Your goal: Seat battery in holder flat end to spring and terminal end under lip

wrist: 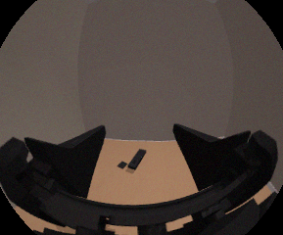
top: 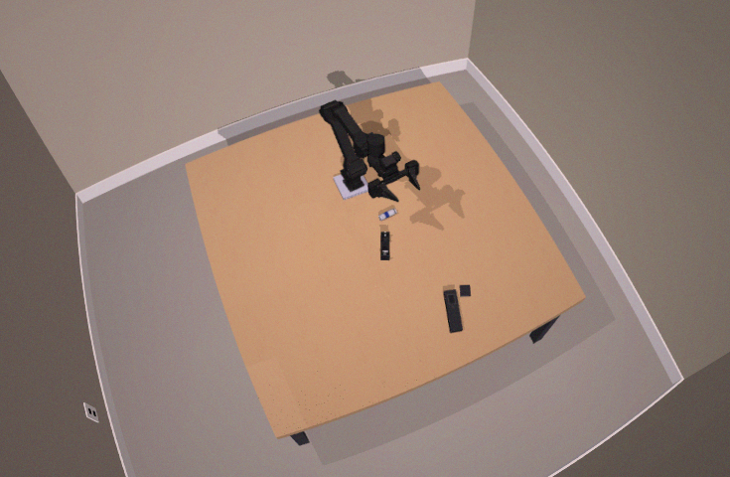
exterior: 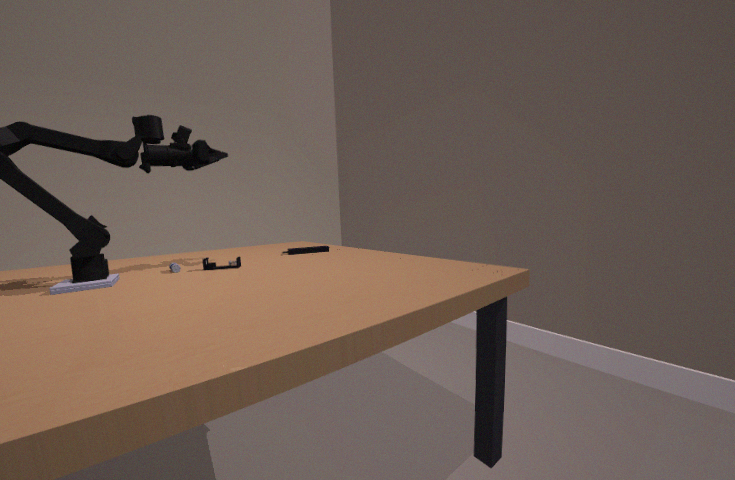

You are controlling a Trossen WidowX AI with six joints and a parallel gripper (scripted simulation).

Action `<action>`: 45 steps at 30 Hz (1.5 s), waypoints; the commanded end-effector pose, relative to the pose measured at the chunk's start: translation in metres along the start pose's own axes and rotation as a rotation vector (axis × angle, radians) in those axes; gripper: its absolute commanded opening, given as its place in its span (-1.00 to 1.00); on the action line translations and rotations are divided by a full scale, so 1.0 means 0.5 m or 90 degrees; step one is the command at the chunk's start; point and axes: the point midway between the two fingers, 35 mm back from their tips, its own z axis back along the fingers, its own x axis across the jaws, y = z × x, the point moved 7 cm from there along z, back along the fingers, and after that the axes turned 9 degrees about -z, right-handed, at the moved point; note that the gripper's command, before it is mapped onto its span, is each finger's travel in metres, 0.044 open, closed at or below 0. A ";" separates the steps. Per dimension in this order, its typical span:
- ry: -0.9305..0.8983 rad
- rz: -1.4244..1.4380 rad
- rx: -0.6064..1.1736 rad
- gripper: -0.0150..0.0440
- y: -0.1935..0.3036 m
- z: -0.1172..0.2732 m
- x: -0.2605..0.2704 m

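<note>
In the exterior view, the arm's pale base plate (exterior: 84, 284) sits at the far left of the bench (exterior: 300, 316), and the black arm (exterior: 39, 198) rises from it, folds back, then reaches level toward the right. The tool (exterior: 218, 153) hangs high in the upper left of the frame, well above the bench, its fingers spread wide and grasping nothing. Right of the base, low on the bench, lies the battery (exterior: 175, 267), a small pale cylinder on its side, end-on to this camera. Just right of it stands the holder (exterior: 221, 263), a dark open cradle with raised ends, near the battery but apart from it; the battery is not seated. Farther right, toward the bench's far edge, lies a long flat black bar (exterior: 306, 249).

From the top view, the tool (top: 400, 189) sits just right of the base plate (top: 350, 186) in the upper middle of the frame. Below it lies the battery (top: 386, 214), white with a blue band, tilted on the bench (top: 275, 269). The holder (top: 384, 244) lies just below that. Well down to the lower right are the black bar (top: 453, 309) and a small black square (top: 465, 290) beside its upper end.

The wrist view shows both dark fingers wide apart, with the bar (wrist: 137, 157) and square (wrist: 123, 164) far off between them.
</note>
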 end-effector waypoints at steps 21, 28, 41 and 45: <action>0.892 -0.758 0.637 0.32 0.363 0.121 0.004; 0.946 -0.760 0.632 0.32 0.366 0.131 0.004; 0.946 -0.760 0.632 0.32 0.383 0.130 0.001; 0.946 -0.760 0.632 0.32 0.396 0.131 -0.001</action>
